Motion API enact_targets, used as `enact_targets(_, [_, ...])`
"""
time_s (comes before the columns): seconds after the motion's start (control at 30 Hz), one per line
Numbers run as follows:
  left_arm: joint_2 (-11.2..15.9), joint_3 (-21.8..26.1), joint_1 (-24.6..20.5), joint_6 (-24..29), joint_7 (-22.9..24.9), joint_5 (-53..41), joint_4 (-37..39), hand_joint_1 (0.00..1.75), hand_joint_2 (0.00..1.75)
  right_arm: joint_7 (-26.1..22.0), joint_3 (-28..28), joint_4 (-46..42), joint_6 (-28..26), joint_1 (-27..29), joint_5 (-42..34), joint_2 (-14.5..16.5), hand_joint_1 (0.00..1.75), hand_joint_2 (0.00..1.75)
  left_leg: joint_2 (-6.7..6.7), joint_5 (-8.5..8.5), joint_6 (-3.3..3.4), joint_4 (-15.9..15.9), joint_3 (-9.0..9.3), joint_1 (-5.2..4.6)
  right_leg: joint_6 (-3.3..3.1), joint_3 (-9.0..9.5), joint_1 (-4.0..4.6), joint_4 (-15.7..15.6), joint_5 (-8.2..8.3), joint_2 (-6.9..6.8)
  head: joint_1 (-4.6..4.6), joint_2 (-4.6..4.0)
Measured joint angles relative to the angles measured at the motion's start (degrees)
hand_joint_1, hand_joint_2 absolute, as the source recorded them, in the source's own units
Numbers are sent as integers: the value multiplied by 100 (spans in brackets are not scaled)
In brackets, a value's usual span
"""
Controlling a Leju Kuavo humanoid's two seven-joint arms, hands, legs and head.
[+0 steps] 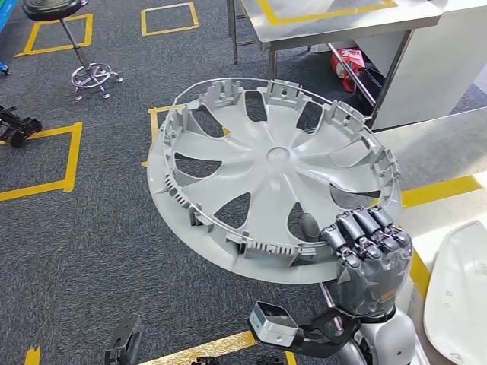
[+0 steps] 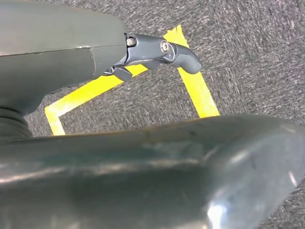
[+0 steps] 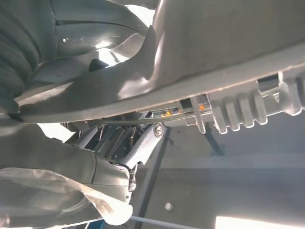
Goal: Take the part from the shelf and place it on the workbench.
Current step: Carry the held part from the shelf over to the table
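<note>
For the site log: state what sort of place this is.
Probably a factory-style robot test floor: yellow tape squares on grey carpet, a steel workbench, and a grey wheel cover held by the right hand.

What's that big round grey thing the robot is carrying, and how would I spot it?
Look above the dark carpet with yellow tape squares, in front of the steel workbench. The right hand grips the near rim of a grey plastic wheel cover. It stands out by its spoke-shaped cut-outs and clip-lined rim.

Right hand [image 1: 370,255] thumb: tip showing just inside the wheel cover's near rim.
White panel [image 1: 459,296] beside that hand: cut off by the frame edge.
</note>
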Motion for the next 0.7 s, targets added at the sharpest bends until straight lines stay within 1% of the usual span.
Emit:
enact_targets(0.1, [0,-1,2,-10,0,-26,1,0,0,-112,50,-68,0,-57,0,0,175,175,-1,13,-5,-66,53,0,2,55,0,-60,8,-2,1,0])
enact_targets(0.23, [0,-2,3,-13,0,-33,1,0,0,-161,58,-117,0,-96,-2,0,175,175,-2,59,-7,-232,186,1,6,194,0,-222,50,-4,1,0])
enact_targets(0.53, [-2,-2,2,-15,0,-43,3,0,0,-181,63,-134,0,-111,-2,0,175,175,-4,309,-3,-855,556,1,26,580,0,-846,292,-5,1,0])
enact_targets(0.7, [-8,-10,-5,-27,0,-91,3,0,0,-255,63,-134,0,-112,-2,0,175,175,-5,426,7,-1137,718,1,43,750,0,-1130,410,-4,1,0])
